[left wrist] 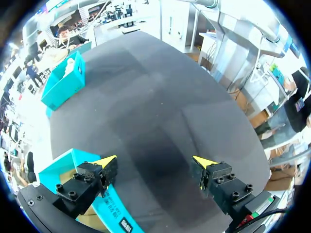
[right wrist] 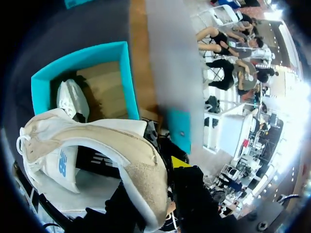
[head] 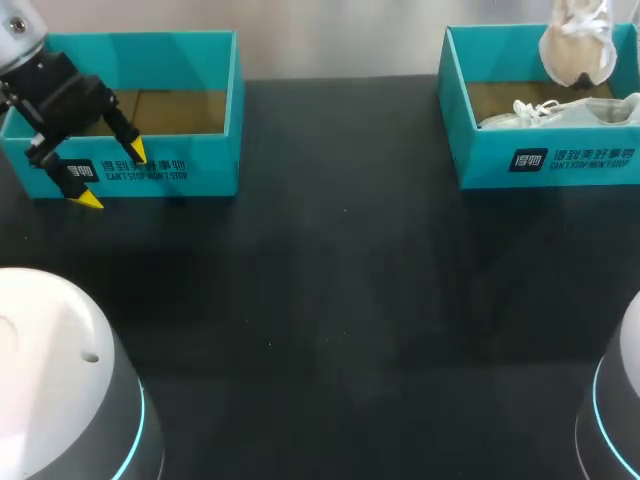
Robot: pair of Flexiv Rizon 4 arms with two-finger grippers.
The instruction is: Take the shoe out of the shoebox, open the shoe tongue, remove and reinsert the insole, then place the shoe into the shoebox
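**While one shoe hangs over its box, left pincer stands wide**

Lifted clear of the right box (head: 545, 160), the shoe (head: 578, 45) hangs toe-down above the box's far side, gripped at the heel collar by the right pincer (right wrist: 167, 170). Only one yellow tip shows beside the suede heel in the right wrist view. A second shoe (head: 560, 112) lies on the cardboard floor inside the same box, laces up. Across the dark table (head: 320, 300), well apart at the far left corner, sits the left box (head: 190, 175). The left pincer (head: 112, 175) hovers at that box's near wall, fingers spread wide with nothing between them; one tip is over the wall, the other out over the table.
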